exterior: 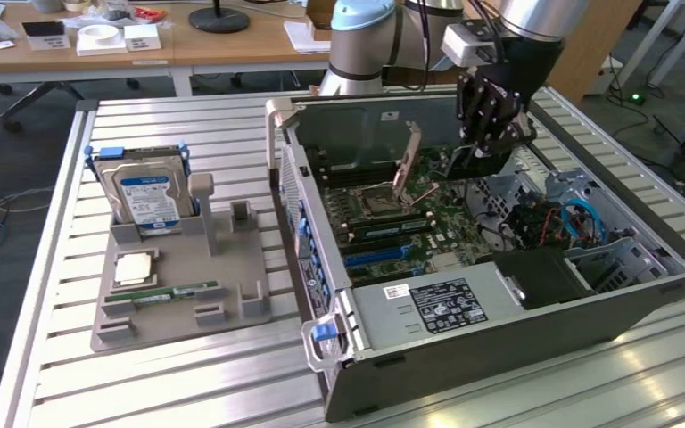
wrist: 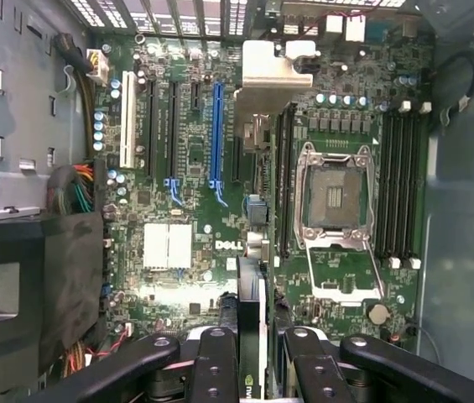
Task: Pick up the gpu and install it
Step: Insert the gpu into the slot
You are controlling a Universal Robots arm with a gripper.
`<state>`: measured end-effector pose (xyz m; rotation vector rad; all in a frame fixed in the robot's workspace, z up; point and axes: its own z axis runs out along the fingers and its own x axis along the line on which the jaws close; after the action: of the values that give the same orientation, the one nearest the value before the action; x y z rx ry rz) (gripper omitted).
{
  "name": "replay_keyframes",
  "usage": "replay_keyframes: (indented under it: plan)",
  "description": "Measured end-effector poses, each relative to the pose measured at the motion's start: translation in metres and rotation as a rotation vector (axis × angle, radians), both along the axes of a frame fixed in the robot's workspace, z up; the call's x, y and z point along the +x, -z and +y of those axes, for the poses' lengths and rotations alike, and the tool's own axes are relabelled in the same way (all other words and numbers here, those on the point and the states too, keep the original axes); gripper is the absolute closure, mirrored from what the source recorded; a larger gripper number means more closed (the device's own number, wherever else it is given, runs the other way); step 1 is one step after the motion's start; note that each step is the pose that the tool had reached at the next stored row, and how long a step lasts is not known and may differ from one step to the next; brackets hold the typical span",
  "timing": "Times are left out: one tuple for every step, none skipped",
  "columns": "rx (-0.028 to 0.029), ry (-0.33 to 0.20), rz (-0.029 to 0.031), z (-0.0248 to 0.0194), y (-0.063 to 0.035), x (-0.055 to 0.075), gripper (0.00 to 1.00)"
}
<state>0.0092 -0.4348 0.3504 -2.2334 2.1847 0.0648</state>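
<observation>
Black two-fingered claw (exterior: 491, 150), upper right of the exterior view, is clamped part-closed on the thin dark gpu card (exterior: 471, 166), hanging over the green motherboard (exterior: 438, 223) inside the open grey metal computer case (exterior: 498, 357). Install step in hand, card not yet seated. Judged need: card edge squared over the long blue expansion slot (wrist: 216, 134).

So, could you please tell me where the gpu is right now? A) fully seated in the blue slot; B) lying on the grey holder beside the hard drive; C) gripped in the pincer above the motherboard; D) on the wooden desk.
C: the pincer is closed on the gpu, seen edge-on in its grip above the motherboard inside the open case, and the blue slot is bare.
</observation>
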Motion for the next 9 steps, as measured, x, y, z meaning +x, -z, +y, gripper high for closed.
replay_keyframes:
  plan:
    - [0.0001, -0.002, 0.0, 0.0, 0.0007, 0.0, 0.74]
    - [-0.0001, -0.004, 0.0, 0.0, 0.0011, 0.0, 0.74]
    - [-0.0002, -0.005, 0.0001, 0.0, 0.0012, -0.0001, 0.74]
    - [-0.0002, -0.005, 0.0001, 0.0, 0.0012, -0.0001, 0.74]
    - [-0.0003, -0.005, 0.0001, 0.0, 0.0012, -0.0002, 0.74]
    - [0.0002, -0.005, 0.0, 0.0, 0.0018, -0.0002, 0.74]
    - [0.0005, -0.005, -0.0001, 0.0, 0.0031, -0.0003, 0.74]
    - [0.0002, -0.005, 0.0, 0.0, 0.0045, -0.0005, 0.74]
    - [0.0, -0.005, 0.0, 0.0, 0.0059, -0.0007, 0.74]
